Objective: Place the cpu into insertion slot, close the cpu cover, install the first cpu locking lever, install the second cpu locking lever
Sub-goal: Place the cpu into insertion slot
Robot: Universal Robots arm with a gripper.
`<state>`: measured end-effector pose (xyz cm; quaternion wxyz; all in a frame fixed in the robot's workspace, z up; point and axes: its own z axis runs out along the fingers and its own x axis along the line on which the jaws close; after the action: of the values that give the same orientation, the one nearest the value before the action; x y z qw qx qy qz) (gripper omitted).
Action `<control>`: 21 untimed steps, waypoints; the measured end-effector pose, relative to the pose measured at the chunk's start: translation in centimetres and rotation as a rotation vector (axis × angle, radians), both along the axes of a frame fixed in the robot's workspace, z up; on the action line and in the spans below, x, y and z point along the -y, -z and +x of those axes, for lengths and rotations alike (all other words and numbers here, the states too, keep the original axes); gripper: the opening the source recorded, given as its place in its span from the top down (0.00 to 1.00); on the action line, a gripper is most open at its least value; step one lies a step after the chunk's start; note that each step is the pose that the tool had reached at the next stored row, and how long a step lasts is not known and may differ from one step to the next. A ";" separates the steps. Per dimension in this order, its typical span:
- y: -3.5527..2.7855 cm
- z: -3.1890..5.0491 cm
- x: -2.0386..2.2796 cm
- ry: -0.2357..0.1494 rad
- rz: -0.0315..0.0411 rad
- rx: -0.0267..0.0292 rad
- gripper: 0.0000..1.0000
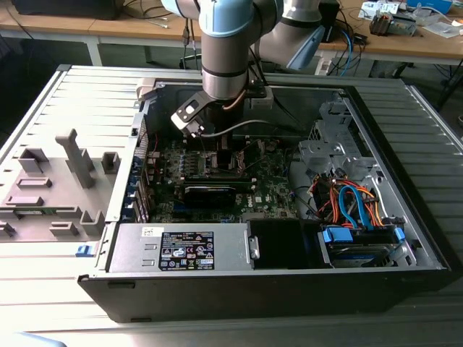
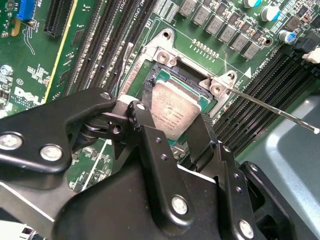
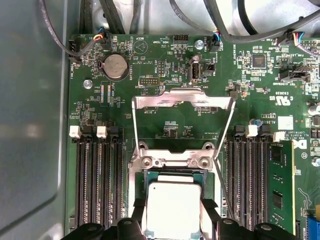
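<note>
Clamping the cpu (image 3: 172, 197) edgewise, the claw (image 3: 173, 207) holds it at the insertion slot (image 3: 172, 174).

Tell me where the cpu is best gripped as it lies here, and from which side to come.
Grip the cpu by two opposite side edges, coming straight down from above. It is a thin flat square lying level at the insertion slot, and its smooth top offers no hold. The gripper pinches it just so, with its fingers against those edges in both wrist views.
</note>
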<state>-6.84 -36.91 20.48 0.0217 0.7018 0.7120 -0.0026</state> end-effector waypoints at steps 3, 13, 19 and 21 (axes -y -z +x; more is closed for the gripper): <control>0.01 -0.06 0.00 -0.009 -0.0013 0.0000 0.46; 0.03 -0.20 0.09 -0.040 -0.0019 0.0000 0.46; 0.03 -0.20 0.17 -0.040 -0.0019 0.0000 0.46; -0.02 -0.21 0.18 -0.040 -0.0020 -0.0001 0.46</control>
<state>-7.05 -37.09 20.50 0.0224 0.6875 0.7258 -0.0029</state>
